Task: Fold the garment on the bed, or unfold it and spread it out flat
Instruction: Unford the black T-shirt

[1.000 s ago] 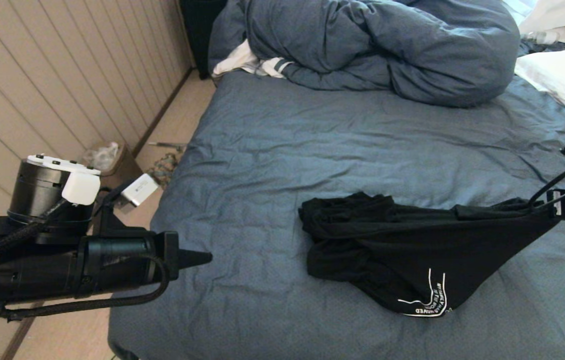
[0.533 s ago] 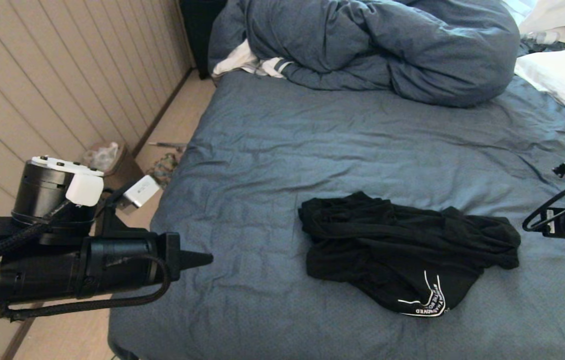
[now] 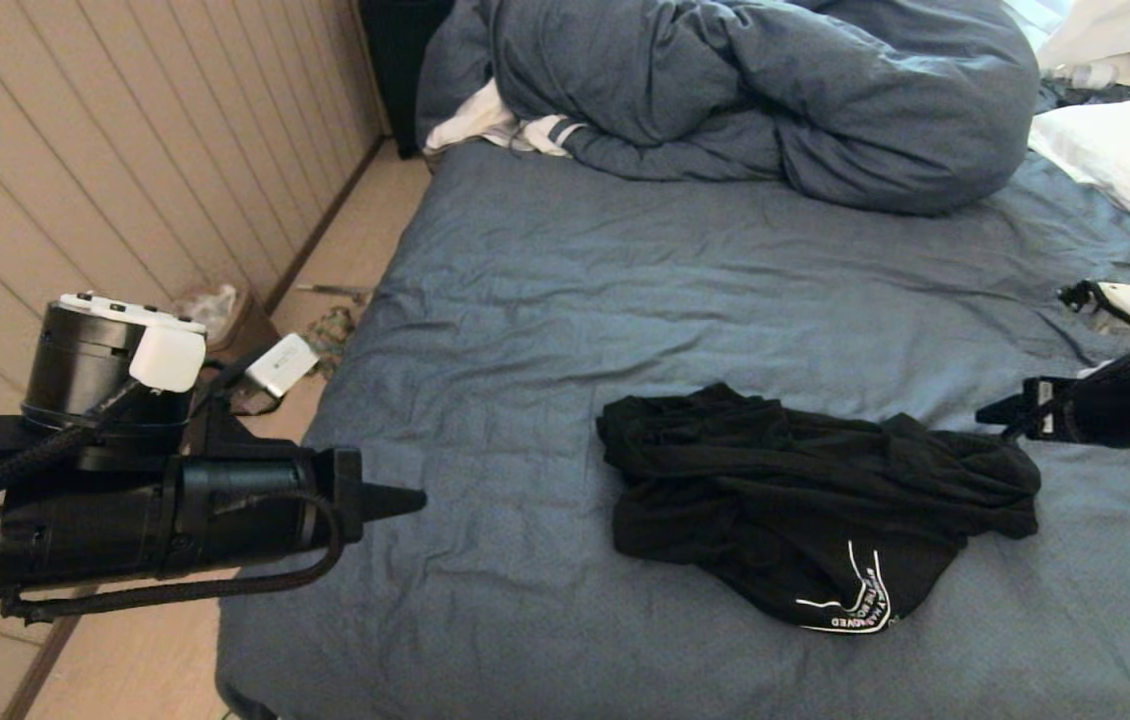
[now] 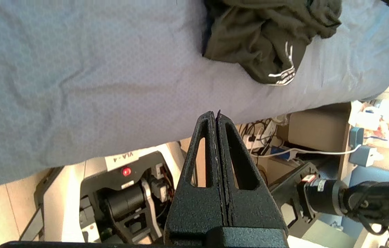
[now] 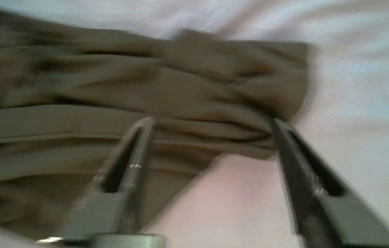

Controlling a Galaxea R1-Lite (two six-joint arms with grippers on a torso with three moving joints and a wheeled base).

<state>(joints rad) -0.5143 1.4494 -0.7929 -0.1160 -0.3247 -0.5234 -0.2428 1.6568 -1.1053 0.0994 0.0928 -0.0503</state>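
Note:
The garment (image 3: 805,500), a black T-shirt, lies in a crumpled heap on the bed (image 3: 625,290), right of the middle, with white lettering (image 3: 860,605) showing at its near edge. My right gripper (image 3: 990,412) hovers just off the shirt's right end, open with nothing between its fingers. In the right wrist view the gripper (image 5: 211,125) straddles the bunched folds of the garment (image 5: 180,79) close ahead. My left gripper (image 3: 415,498) is shut and empty beside the bed's left edge, far from the shirt. The left wrist view shows the gripper (image 4: 216,115) with the garment (image 4: 249,44) beyond it.
A bunched blue-grey duvet (image 3: 775,90) fills the far end of the bed, with a white striped cloth (image 3: 495,125) beside it and a white pillow (image 3: 1125,160) at the right. A panelled wall and floor clutter (image 3: 215,315) lie left of the bed.
The right gripper let go of the shirt edge it had held stretched to the right; the shirt dropped into a heap. The gripper then came back leftward to the shirt's right end.

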